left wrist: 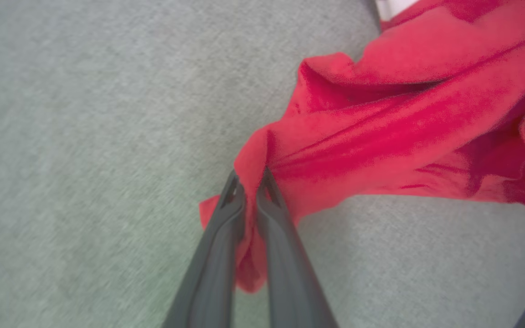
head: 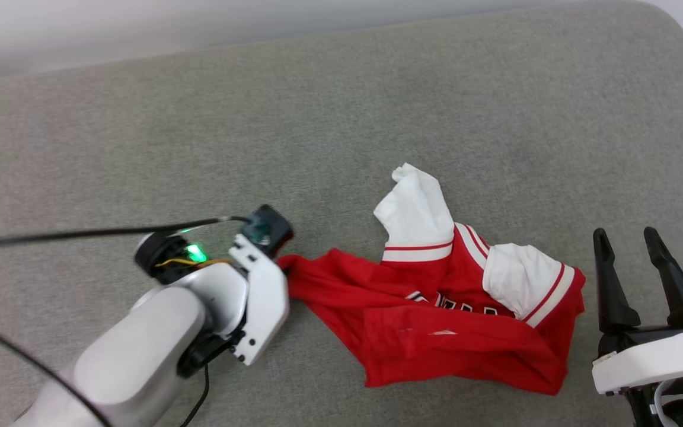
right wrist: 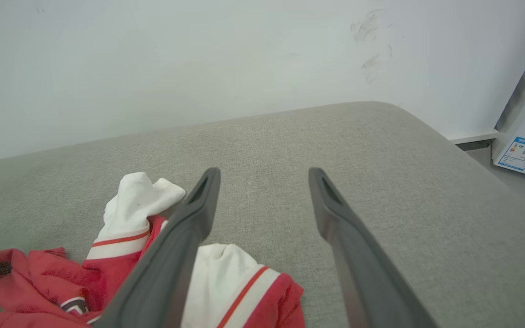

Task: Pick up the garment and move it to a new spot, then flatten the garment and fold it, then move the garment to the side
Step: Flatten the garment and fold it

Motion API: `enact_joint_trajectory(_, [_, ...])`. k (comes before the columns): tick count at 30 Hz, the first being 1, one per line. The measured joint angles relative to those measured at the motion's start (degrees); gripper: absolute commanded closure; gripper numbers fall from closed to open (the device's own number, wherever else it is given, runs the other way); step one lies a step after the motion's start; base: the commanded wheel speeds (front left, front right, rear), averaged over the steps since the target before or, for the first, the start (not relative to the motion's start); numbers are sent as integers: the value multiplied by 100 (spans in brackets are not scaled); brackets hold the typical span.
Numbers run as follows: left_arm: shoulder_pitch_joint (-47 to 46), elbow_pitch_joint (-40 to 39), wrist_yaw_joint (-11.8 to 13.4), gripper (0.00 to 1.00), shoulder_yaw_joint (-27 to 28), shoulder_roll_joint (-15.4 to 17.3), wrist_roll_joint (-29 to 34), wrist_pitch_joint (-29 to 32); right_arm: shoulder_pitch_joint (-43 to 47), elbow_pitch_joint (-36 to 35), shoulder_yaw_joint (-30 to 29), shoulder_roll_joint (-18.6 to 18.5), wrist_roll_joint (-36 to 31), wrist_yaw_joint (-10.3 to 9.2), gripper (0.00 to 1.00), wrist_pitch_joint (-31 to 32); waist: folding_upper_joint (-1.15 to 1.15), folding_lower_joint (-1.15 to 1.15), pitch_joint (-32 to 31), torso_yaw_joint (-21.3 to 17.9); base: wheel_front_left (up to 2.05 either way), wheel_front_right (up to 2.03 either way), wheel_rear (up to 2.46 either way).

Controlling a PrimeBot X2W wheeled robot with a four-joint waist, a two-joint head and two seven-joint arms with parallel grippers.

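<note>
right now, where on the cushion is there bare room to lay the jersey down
The grey cushion is bare across the far side, between the garment and the wall, and left of the left pincer, which pinches the garment's edge. Crowded: near right, where the crumpled garment lies beside the open right pincer.

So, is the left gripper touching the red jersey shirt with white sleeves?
Touching. In the left wrist view the left gripper has its jaws pinched shut on an edge fold of the red jersey shirt, cloth squeezed between them.
</note>
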Motion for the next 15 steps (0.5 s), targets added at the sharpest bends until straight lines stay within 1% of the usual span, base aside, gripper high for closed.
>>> enact_joint_trajectory(5, [595, -511, 539, 100, 415, 370, -147, -461, 67, 0, -31, 0, -11, 0, 0, 31, 0, 0, -173, 185, 0, 0, 0])
enact_joint_trajectory(6, [595, -511, 539, 100, 415, 370, -147, -461, 67, 0, -31, 0, -11, 0, 0, 31, 0, 0, -173, 185, 0, 0, 0])
enact_joint_trajectory(12, [1633, -1214, 1230, 100, 816, 831, -468, -743, 123, -36, -41, 1, -62, 0, 0, 123, 0, 0, -394, 464, 0, 0, 0])
enact_joint_trajectory(15, [2247, -1499, 1566, 100, 975, 978, -688, -878, 138, -69, -41, 1, -110, 0, 0, 156, 0, 0, -506, 588, 0, 0, 0])
